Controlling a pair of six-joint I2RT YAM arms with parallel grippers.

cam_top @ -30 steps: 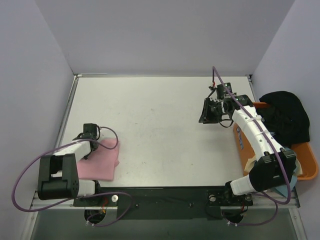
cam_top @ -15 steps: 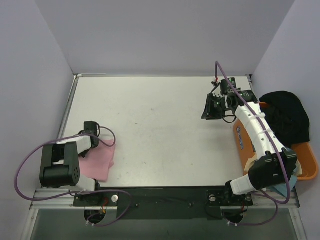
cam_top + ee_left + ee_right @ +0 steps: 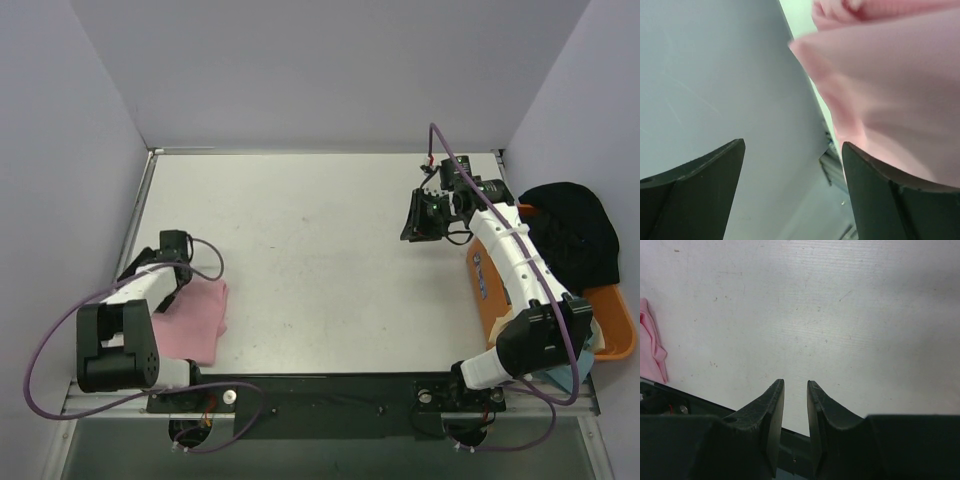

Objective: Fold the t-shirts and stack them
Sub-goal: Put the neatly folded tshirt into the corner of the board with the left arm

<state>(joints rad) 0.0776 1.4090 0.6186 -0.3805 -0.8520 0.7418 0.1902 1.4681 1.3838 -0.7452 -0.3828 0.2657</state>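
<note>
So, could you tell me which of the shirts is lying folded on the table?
The pink t-shirt, folded at the near left by the left gripper; the black t-shirt sits bunched over the orange tub.
</note>
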